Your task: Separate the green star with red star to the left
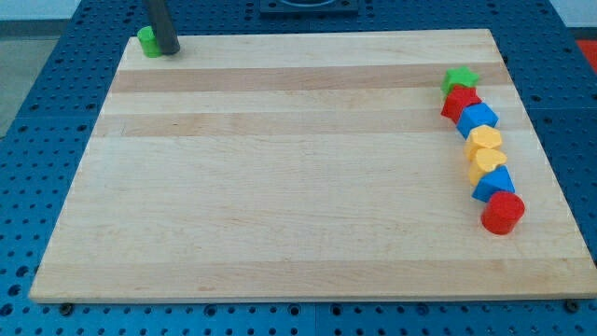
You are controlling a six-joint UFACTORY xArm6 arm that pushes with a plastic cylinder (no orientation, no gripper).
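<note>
The green star [460,78] sits near the view's top right of the wooden board [298,187], touching the red star [459,101] just below it. They head a chain of blocks running down the right side. My tip [167,51] is at the view's top left corner of the board, far from both stars, right beside a small green cylinder.
Below the red star the chain goes on: a blue block [478,119], two yellow blocks [484,140] [486,162], another blue block [492,184], and a red cylinder [503,213] at the bottom end. Blue pegboard surrounds the board.
</note>
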